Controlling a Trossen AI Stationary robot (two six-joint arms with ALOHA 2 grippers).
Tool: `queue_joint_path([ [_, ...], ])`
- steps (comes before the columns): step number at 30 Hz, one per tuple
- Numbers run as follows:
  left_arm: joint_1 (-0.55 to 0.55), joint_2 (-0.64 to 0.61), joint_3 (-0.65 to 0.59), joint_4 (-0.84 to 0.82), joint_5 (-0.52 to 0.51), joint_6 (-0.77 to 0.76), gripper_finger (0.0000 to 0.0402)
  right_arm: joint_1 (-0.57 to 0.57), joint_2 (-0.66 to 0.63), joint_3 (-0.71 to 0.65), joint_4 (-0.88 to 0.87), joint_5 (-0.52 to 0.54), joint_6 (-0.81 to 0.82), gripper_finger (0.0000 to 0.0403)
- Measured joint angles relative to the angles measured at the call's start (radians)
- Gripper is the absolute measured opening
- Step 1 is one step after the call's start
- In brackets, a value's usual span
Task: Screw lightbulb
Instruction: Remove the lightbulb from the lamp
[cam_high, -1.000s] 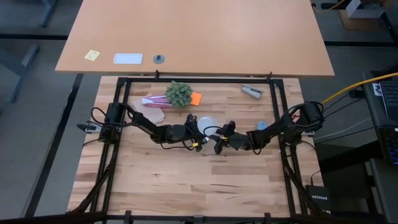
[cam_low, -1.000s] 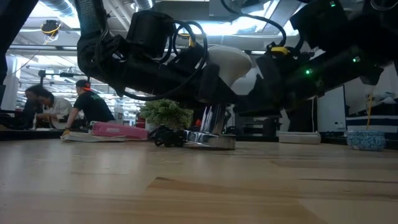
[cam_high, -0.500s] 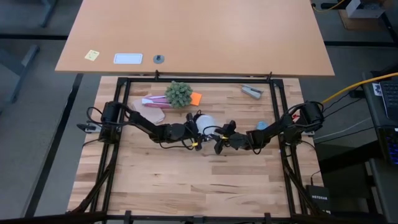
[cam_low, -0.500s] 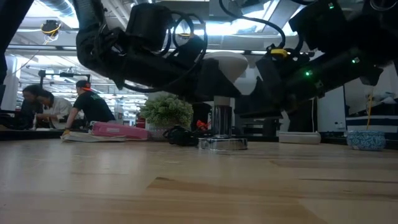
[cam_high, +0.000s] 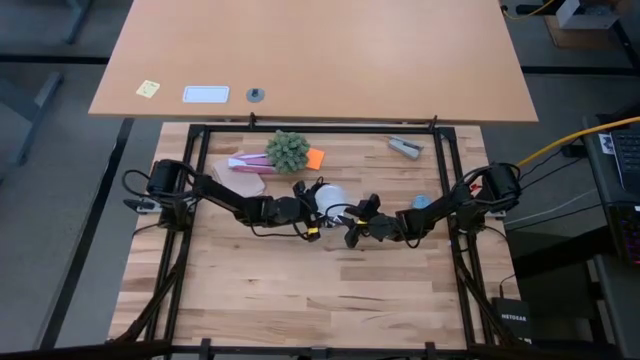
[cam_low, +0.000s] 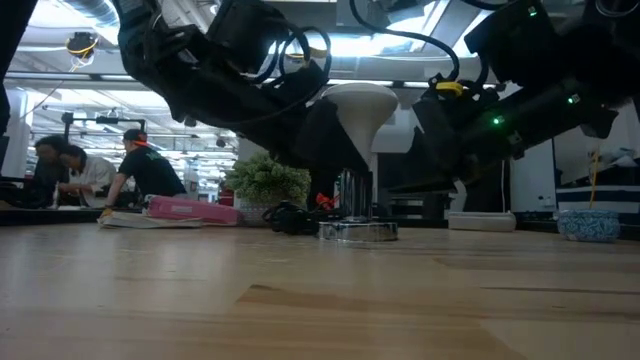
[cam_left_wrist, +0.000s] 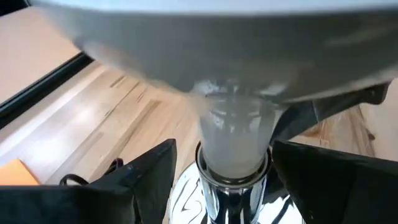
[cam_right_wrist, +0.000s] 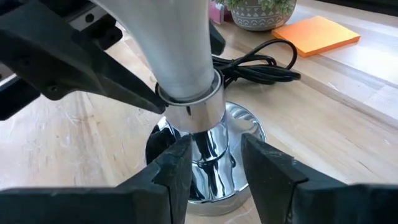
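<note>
Lightbulb: the lightbulb (cam_low: 365, 108) is standing upright mid-counter, its base sitting in the chrome socket (cam_right_wrist: 208, 163).
Left gripper: the left gripper (cam_high: 308, 207) is opening its jaws around the bulb's neck.
Right gripper: the right gripper (cam_right_wrist: 211, 163) is clamping the socket's neck.
Surroundings: a black cord (cam_right_wrist: 258, 67) is lying just behind the socket; a potted plant (cam_high: 287, 150), an orange pad (cam_high: 315, 158) and pink packaging (cam_low: 190, 209) are sitting farther back.
Counter: the counter (cam_high: 300, 290) is carrying everything.

Frosted white lightbulb (cam_low: 366, 110) stands upright, its neck in the chrome socket (cam_low: 358, 230).
</note>
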Motion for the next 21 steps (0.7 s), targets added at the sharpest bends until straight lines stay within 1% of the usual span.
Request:
queue_joint_path([
  [16,0.001,-0.009,0.000,-0.017,0.000,0.001,0.0255,0.000,0.000,0.000,-0.023,0.000,0.000,0.0143],
  [21,0.001,-0.016,0.000,-0.087,0.000,-0.036,0.0255,0.000,0.000,0.000,-0.024,0.000,0.000,0.0143],
])
